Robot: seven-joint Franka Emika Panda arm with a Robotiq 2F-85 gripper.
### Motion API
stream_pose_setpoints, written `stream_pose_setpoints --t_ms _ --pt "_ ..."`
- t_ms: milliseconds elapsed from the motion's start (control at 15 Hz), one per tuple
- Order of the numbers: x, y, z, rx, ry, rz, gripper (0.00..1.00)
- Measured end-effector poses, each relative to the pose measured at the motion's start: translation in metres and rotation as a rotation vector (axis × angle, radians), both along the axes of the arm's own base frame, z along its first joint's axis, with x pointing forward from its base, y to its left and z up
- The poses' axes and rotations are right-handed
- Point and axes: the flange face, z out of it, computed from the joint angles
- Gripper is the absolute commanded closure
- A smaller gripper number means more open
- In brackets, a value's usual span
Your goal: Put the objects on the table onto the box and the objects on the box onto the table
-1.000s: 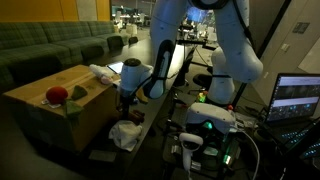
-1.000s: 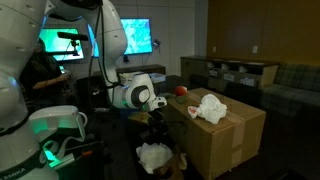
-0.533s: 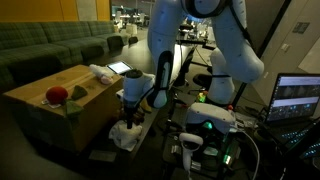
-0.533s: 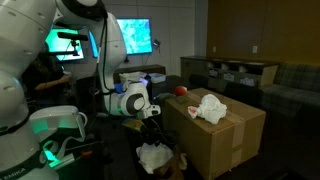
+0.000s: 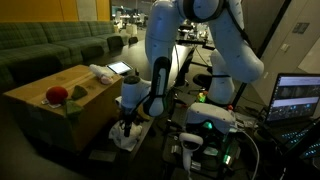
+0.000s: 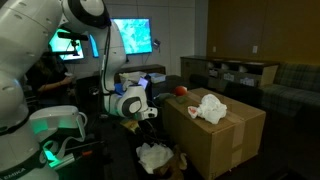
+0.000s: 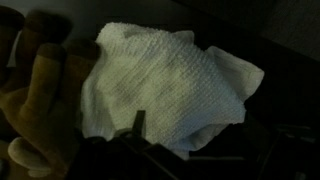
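Lower than a second ago, the black gripper hangs over the crumpled white cloth beside the tan cardboard box. Its jaws stand wide, empty.

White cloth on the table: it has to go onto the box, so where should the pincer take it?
Take the white cloth by its raised, crumpled middle, coming straight down from above: it lies in a loose heap and the open pincer hangs over it.
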Motion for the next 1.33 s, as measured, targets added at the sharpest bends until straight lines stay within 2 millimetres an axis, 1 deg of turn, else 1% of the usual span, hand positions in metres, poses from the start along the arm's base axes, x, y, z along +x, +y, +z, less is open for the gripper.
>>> stream_pose_setpoints --t_ms 267,800,1333 --pt "0.006 0.0 -0.009 0.014 -0.01 -0.031 0.0" --pt "0.007 -0.013 -0.041 0.045 0.002 -0.057 0.0" --pt "0.014 -0.023 -0.064 0.078 0.015 -0.066 0.0"
